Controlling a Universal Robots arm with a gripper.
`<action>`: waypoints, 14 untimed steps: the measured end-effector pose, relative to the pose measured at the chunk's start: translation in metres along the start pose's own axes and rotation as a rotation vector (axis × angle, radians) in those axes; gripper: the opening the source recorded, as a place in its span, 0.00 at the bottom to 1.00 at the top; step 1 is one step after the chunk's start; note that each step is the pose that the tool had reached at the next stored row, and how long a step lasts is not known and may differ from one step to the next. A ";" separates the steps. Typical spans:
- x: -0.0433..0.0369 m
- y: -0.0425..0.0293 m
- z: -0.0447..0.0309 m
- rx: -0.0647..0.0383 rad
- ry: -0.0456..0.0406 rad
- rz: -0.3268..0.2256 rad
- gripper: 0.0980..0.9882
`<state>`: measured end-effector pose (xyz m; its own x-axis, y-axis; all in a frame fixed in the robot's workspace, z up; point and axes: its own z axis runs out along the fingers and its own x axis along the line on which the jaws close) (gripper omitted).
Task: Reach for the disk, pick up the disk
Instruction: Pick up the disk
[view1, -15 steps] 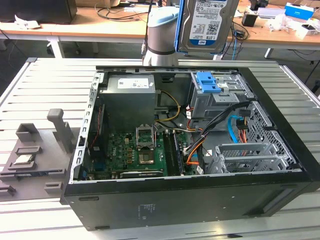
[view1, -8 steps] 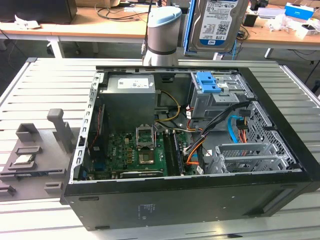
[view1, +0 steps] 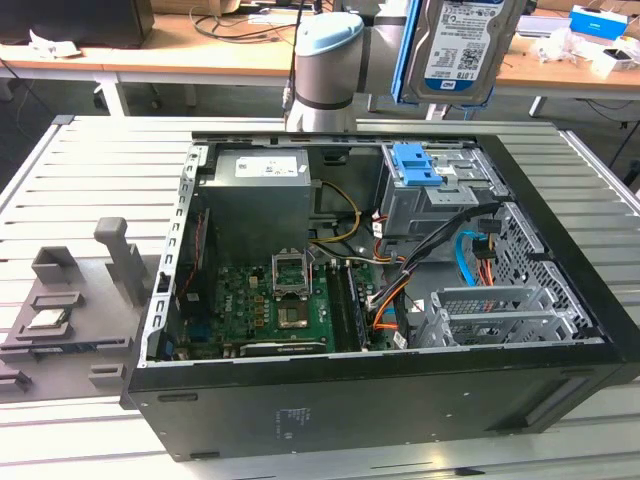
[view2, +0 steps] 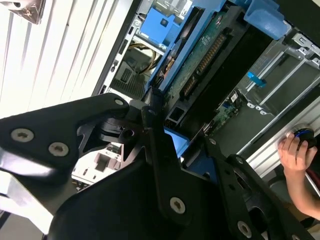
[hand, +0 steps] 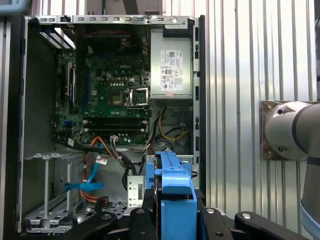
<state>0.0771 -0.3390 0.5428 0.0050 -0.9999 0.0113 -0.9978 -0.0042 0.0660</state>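
The disk (view1: 460, 45), a silver hard drive with a white-and-blue label and a bright blue bracket on its edge, hangs upright above the back of the open computer case, beside the arm's base. In the first wrist view its blue bracket (hand: 175, 185) stands edge-on between the black fingers (hand: 137, 212) of my gripper (hand: 172, 212), which is shut on it. In the second wrist view the disk's green circuit-board side (view2: 207, 55) and blue bracket (view2: 175, 145) run away from the gripper (view2: 165, 135).
The open black computer case (view1: 380, 400) lies on a slatted metal table (view1: 90, 160). Inside are a motherboard (view1: 270, 300), a grey drive cage with a blue latch (view1: 420, 165) and loose cables. A grey fixture (view1: 70, 290) holds a small silver chip (view1: 50, 320). A person's hand (view2: 295, 155) is close by.
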 end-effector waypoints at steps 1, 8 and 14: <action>-0.0003 -0.0046 -0.0003 0.000 0.0001 0.000 0.30; -0.0005 -0.0126 -0.0008 -0.001 0.0000 0.000 0.30; 0.0126 -0.0126 -0.0007 -0.001 -0.0062 -0.001 0.30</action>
<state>0.0898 -0.3515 0.5427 0.0051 -1.0000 0.0051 -0.9978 -0.0048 0.0665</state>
